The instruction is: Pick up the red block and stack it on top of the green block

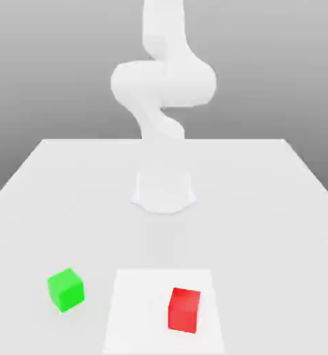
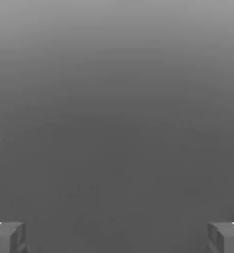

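A white Panda arm rises from the smooth pale counter, its tool spread wide with nothing between the fingers. The matte red block sits on a lighter square patch, well apart from the green block toward the exterior view's left. Nothing appears grasped yet; the next move likely calls for descending over the red cube.

Exterior view faces the arm across the table; hand view faces grey backdrop.
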You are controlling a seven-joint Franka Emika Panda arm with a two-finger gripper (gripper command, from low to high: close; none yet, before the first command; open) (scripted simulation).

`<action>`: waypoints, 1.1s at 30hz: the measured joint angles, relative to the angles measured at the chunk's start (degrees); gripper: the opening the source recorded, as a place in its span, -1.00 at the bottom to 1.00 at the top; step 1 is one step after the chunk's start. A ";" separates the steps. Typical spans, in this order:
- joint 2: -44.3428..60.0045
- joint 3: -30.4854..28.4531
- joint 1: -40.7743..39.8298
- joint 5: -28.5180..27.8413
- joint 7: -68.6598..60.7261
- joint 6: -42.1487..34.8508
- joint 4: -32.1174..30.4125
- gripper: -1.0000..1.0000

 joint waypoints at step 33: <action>58.16 3.43 -0.15 -5.20 18.89 31.57 -14.70 -1.00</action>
